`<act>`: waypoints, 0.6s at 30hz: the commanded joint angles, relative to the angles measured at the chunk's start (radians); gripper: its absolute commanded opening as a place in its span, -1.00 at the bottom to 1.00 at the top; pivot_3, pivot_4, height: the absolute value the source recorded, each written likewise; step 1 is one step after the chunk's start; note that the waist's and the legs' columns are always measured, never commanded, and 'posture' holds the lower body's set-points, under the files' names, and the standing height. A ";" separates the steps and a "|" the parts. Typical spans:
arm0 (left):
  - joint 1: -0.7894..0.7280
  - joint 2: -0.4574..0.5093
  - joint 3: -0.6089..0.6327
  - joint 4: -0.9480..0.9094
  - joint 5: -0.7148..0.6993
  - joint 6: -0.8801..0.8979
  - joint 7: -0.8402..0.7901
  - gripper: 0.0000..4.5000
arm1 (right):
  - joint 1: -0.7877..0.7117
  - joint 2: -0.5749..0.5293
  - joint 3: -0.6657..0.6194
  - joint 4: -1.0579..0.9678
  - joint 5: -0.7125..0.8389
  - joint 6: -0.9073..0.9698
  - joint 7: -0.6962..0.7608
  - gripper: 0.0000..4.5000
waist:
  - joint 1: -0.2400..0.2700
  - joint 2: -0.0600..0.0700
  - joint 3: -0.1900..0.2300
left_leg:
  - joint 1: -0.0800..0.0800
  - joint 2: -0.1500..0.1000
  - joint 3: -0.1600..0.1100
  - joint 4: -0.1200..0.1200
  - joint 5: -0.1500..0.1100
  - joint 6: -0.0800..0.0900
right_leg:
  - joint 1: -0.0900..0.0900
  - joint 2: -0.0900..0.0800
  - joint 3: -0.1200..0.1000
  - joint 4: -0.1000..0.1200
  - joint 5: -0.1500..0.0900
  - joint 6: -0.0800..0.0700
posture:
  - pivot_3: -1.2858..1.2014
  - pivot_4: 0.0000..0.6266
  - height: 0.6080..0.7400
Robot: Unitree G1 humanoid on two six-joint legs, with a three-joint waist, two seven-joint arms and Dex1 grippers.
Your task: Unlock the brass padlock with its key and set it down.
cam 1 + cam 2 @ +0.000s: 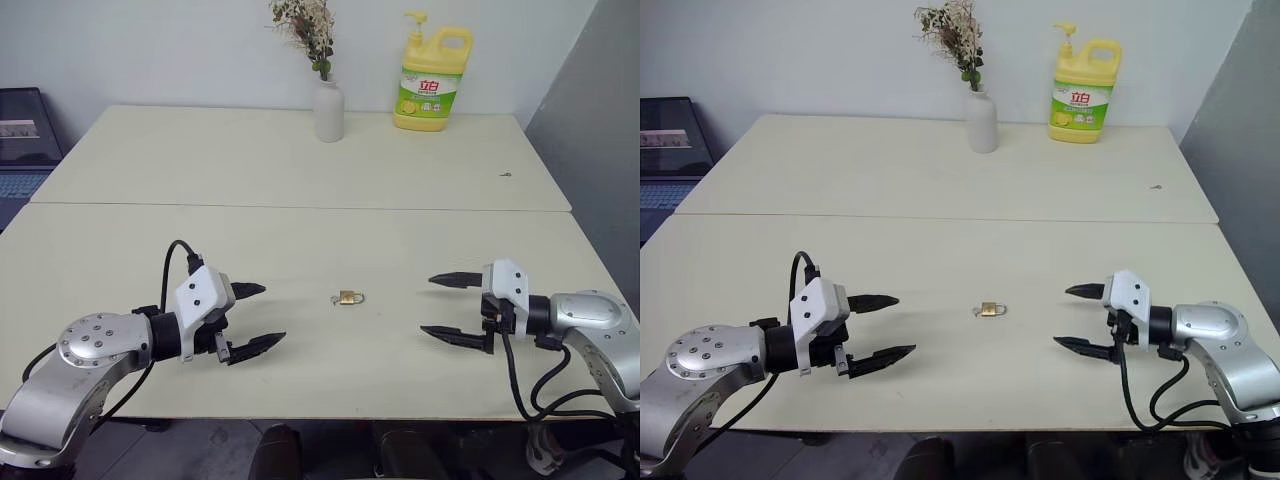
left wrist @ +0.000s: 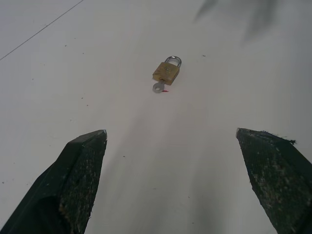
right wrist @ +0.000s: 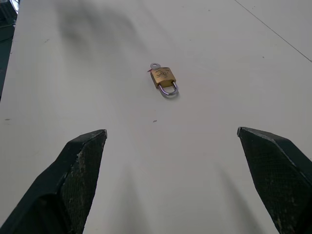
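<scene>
- Our left gripper [image 1: 253, 318] hovers over the table [image 1: 120, 250], fingers spread and empty, aimed inward, likely ready to steady the lock.
- The brass padlock [image 1: 349, 297] lies flat between our grippers, key [image 2: 158, 87] already in it.
- Our right gripper [image 1: 447, 307] mirrors it, fingers spread, nothing held.

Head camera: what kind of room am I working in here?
Probably an office or small lab set up for a tabletop test: two pale tables pushed together against a plain wall, a white vase of dried flowers, a yellow detergent bottle, and a laptop at the left edge.
</scene>
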 commanded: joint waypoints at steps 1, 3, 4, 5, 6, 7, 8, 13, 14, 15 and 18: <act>-0.001 0.004 0.017 -0.003 0.010 -0.040 -0.017 0.99 | -0.004 0.002 -0.001 -0.006 -0.010 -0.036 0.020 1.00 | 0.000 0.000 0.000 | 0.000 0.000 0.000 0.000 0.000 0.000 | 0.000 0.000 0.000 0.000 0.000 0.000 | 0.03 -0.52 1.00; -0.001 0.007 0.014 -0.006 0.013 -0.038 -0.019 0.99 | -0.011 0.016 0.005 0.000 -0.022 -0.050 0.009 1.00 | 0.000 0.000 0.000 | 0.000 0.000 0.000 0.000 0.000 0.000 | 0.000 0.000 0.000 0.000 0.000 0.000 | 0.03 -0.52 1.00; 0.000 0.003 0.014 -0.007 0.013 -0.043 -0.020 0.99 | -0.013 0.021 0.007 0.002 -0.028 -0.054 0.007 1.00 | 0.000 0.000 0.000 | 0.000 0.000 0.000 0.000 0.000 0.000 | 0.000 0.000 0.000 0.000 0.000 0.000 | 0.03 -0.52 1.00; 0.001 0.000 0.014 -0.007 0.021 -0.050 -0.015 0.99 | -0.014 0.024 0.009 0.003 -0.031 -0.055 0.008 1.00 | 0.000 0.000 0.000 | 0.000 0.000 0.000 0.000 0.000 0.000 | 0.000 0.000 0.000 0.000 0.000 0.000 | 0.03 -0.52 1.00; 0.003 -0.002 0.012 -0.004 0.031 -0.063 -0.017 0.99 | -0.015 0.026 0.011 0.003 -0.036 -0.059 0.010 1.00 | 0.000 0.000 0.000 | 0.000 0.000 0.000 0.000 0.000 0.000 | 0.000 0.000 0.000 0.000 0.000 0.000 | 0.03 -0.52 1.00; 0.007 -0.003 0.010 -0.001 0.041 -0.079 -0.021 0.99 | -0.017 0.027 0.016 0.002 -0.042 -0.059 0.011 1.00 | 0.000 0.000 0.000 | 0.000 0.000 0.000 0.000 0.000 0.000 | 0.000 0.000 0.000 0.000 0.000 0.000 | 0.03 -0.52 1.00; 0.010 -0.006 0.009 0.000 0.050 -0.095 -0.021 0.99 | -0.018 0.025 0.019 0.000 -0.047 -0.062 0.014 1.00 | 0.000 0.000 0.000 | 0.000 0.000 0.000 0.000 0.000 0.000 | 0.000 0.000 0.000 0.000 0.000 0.000 | 0.03 -0.52 1.00; 0.001 -0.009 0.007 0.009 0.047 -0.127 -0.048 0.99 | -0.034 0.027 0.030 -0.023 -0.048 -0.048 0.015 1.00 | 0.000 0.000 0.000 | 0.000 0.000 0.000 0.000 0.000 0.000 | 0.000 0.000 0.000 0.000 0.000 0.000 | 0.03 -0.52 1.00; -0.006 -0.010 0.009 0.008 0.035 -0.125 -0.055 0.99 | -0.040 0.026 0.034 -0.032 -0.045 -0.038 0.015 1.00 | 0.000 0.000 0.000 | 0.000 0.000 0.000 0.000 0.000 0.000 | 0.000 0.000 0.000 0.000 0.000 0.000 | 0.03 -0.52 1.00; -0.009 -0.003 0.010 0.005 0.024 -0.119 -0.068 0.99 | -0.048 0.026 0.041 -0.042 -0.045 -0.027 0.013 1.00 | 0.000 0.000 0.000 | 0.000 0.000 0.000 0.000 0.000 0.000 | 0.000 0.000 0.000 0.000 0.000 0.000 | 0.03 -0.52 1.00; 0.010 0.035 0.008 0.007 0.032 -0.147 -0.139 0.99 | -0.092 0.031 0.072 -0.076 -0.050 0.025 -0.003 1.00 | -0.001 0.000 0.000 | 0.000 0.000 0.000 0.000 0.000 0.000 | 0.000 0.000 0.000 0.000 0.000 0.000 | 0.03 -0.52 1.00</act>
